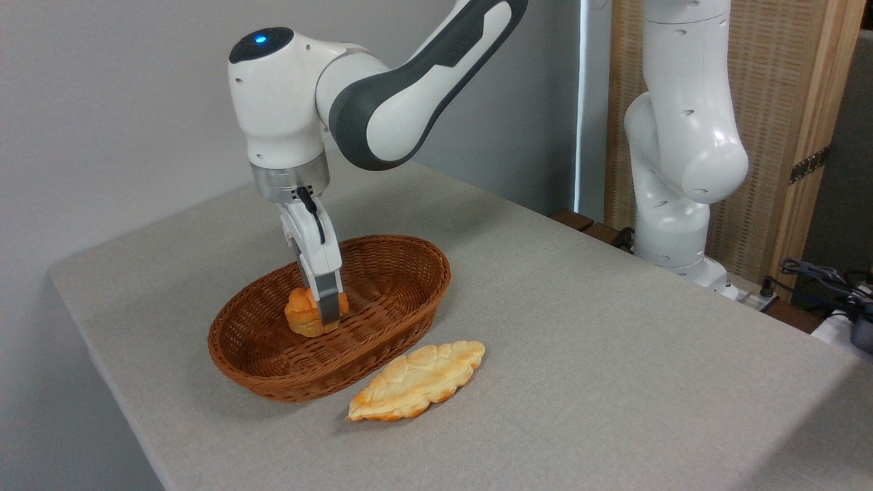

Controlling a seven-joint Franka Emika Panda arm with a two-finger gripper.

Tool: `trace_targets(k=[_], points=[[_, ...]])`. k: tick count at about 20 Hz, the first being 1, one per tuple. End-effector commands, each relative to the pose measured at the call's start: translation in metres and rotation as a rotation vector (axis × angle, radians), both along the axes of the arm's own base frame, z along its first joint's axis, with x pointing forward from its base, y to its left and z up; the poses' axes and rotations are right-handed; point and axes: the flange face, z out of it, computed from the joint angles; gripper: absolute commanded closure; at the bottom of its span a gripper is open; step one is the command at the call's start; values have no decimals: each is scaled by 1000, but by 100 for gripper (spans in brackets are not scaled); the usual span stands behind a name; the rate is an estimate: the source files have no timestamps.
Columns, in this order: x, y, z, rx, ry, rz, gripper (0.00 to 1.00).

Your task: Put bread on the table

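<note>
Here the gripper (pixel 326 308) reaches straight down into the brown wicker basket (pixel 382 341), its fingers clamped on the bread (pixel 302 315), a small orange-golden bun with a lumpy top. The bun sits low inside the basket, left of its middle; whether it rests on the woven floor or is just lifted off it cannot be told. The basket stands on the grey tabletop (pixel 580 327) toward the left. Just beside its near right rim lies a long flat pale-golden leaf-shaped bread (pixel 417 380), directly on the tabletop.
</note>
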Motion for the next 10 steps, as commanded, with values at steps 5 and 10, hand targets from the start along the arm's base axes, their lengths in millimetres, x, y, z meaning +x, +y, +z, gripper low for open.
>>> trace_targets(k=[5, 10], points=[[3, 13, 15, -11, -39, 26, 59], [9, 17, 31, -23, -62, 42, 60]])
